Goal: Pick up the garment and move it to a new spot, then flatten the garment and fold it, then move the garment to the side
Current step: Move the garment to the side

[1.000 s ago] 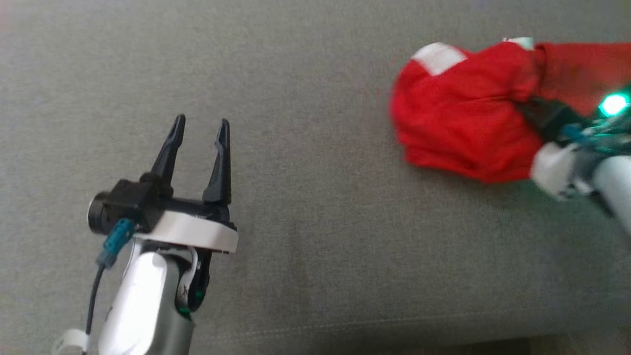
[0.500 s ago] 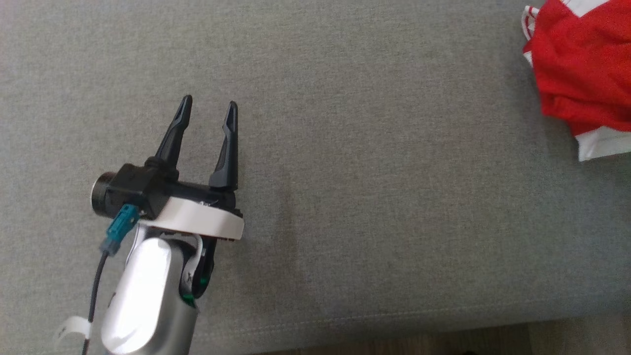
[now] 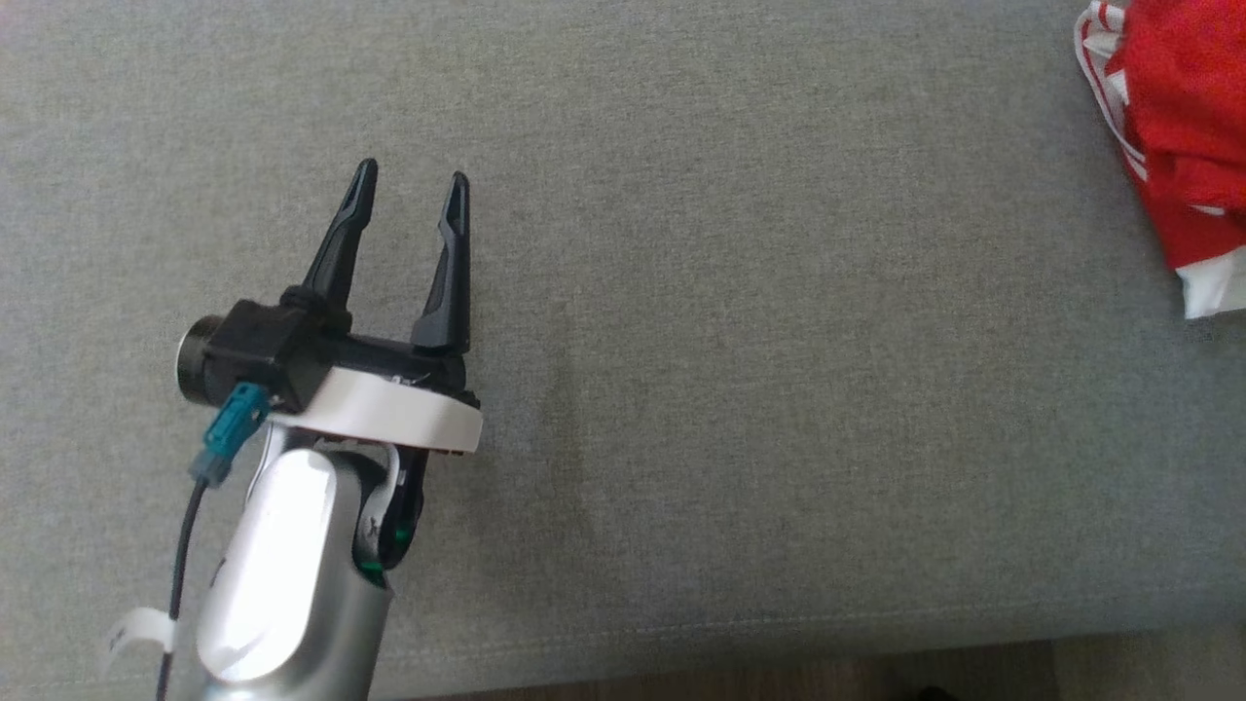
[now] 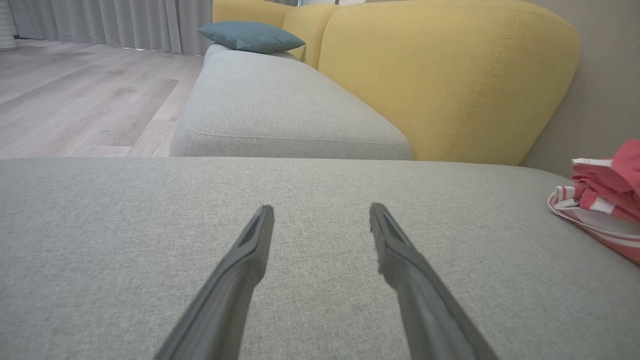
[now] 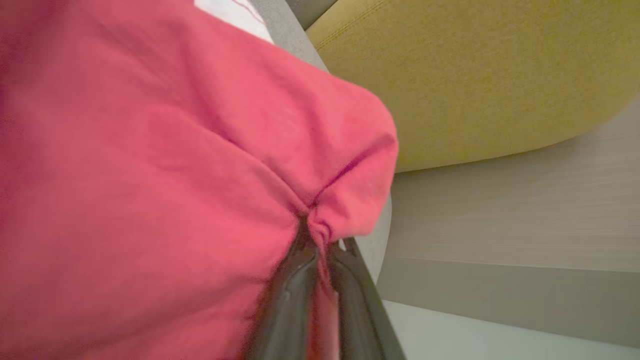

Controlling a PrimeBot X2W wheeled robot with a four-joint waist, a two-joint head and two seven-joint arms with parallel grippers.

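Lower left: the left gripper (image 3: 411,177) has two tapered black fingers (image 3: 446,282), a white collar (image 3: 389,421), silver forearm (image 3: 282,565), teal plug (image 3: 230,444), black cable (image 3: 180,576).

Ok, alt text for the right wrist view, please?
The right gripper is shut on a pinched fold of the red garment, which bulges across the left of the frame. A yellow sofa back lies beyond.

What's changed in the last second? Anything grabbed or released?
The red garment with white striped trim has travelled toward the robot's right, to the head view's right edge, carried by the right gripper, which stays shut on a pinch of its cloth. The left gripper crept slightly forward, open and empty over the grey fabric sofa seat. Nothing was grabbed or released.
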